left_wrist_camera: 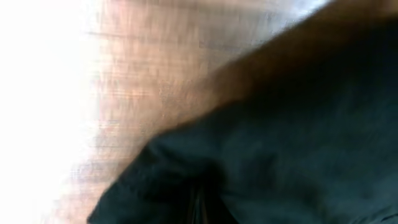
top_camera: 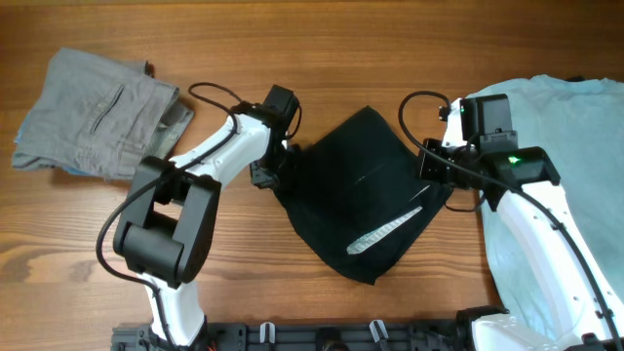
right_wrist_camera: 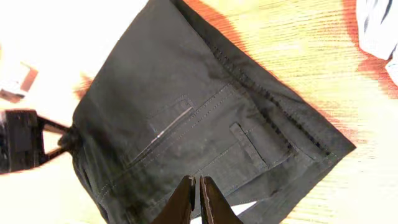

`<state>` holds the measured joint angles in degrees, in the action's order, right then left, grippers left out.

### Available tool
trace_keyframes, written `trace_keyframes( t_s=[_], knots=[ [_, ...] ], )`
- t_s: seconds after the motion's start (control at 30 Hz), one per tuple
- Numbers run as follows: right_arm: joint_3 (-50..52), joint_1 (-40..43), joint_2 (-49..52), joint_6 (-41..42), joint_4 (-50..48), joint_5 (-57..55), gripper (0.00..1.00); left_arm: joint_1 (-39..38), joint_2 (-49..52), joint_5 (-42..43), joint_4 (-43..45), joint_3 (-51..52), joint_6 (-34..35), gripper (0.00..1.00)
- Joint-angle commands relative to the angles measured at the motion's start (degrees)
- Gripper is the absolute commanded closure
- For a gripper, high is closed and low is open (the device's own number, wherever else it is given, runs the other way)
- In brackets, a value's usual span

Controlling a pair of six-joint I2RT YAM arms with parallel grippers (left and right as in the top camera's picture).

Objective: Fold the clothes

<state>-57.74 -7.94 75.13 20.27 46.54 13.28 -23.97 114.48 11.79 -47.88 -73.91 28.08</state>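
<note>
Your black shorts (top_camera: 361,185) lie spread on the table (top_camera: 292,49), with pale lining showing | your right gripper (right_wrist_camera: 196,198): fingers pressed together, raised above the black shorts' right edge | your left gripper (top_camera: 265,174): at their left edge, wrist view blurred, state can't be told | grey shorts (top_camera: 93,117): well left of the black shorts | light blue T-shirt (top_camera: 570,117): just right of them

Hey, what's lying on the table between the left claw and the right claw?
The black fabric shorts fill the stretch from the left claw to the right claw, seen in the overhead view.
</note>
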Motion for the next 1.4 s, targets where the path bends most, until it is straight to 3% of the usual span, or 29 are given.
trace_keyframes(
  t_s=[0.0, 0.07, 0.17, 0.33, 0.43, 0.67, 0.87, 1.03, 1.13, 1.27, 1.37],
  knots=[
    [-0.55, 0.13, -0.66, -0.63, -0.11, 0.46, 0.92, 6.40, 5.05, -4.37, 6.19, 0.26, 1.38, 0.93],
    [-0.55, 0.13, -0.66, -0.76, -0.44, 0.46, 0.91, 10.34, 5.05, -2.84, 7.43, -2.45, 1.31, 0.93],
    [-0.52, 0.13, -0.15, -0.81, -1.09, 0.48, 0.90, 16.26, 5.03, 6.12, 8.35, -10.36, -2.51, 0.93],
    [0.55, 0.02, 2.36, -4.07, -0.81, 1.75, 0.90, 19.28, 4.04, 12.94, -4.48, -24.90, -9.20, 0.51],
    [2.10, 0.02, 4.46, -4.85, -0.94, 1.51, 0.90, 19.19, 1.33, 16.39, -14.53, -29.79, -13.51, 0.43],
    [2.91, 0.07, 13.62, 3.58, -2.47, 1.11, 0.90, 17.68, -9.07, 17.53, -30.95, -29.99, -16.85, 0.37],
    [2.91, 0.02, 22.29, 5.62, -3.04, 1.79, 0.90, 11.15, -12.83, 10.64, -40.54, -28.17, -15.41, 0.32],
    [2.91, 0.04, 26.80, 5.22, -3.37, 1.75, 0.91, 3.85, -13.14, 10.64, -35.15, -17.66, -7.37, 0.22],
    [2.91, 0.04, 26.88, 5.22, -3.52, 1.77, 0.91, 2.05, -13.14, 10.97, -27.58, -6.80, -0.92, 0.10],
    [2.91, 0.04, 26.88, 5.16, -3.54, 1.75, 0.91, 2.58, -13.14, 20.90, -15.87, 6.75, -0.02, 0.04],
    [2.91, 0.04, 26.88, 5.14, -3.78, 1.77, 0.91, 1.90, -13.14, 24.70, -5.75, 15.65, 5.18, 0.00]
  ],
)
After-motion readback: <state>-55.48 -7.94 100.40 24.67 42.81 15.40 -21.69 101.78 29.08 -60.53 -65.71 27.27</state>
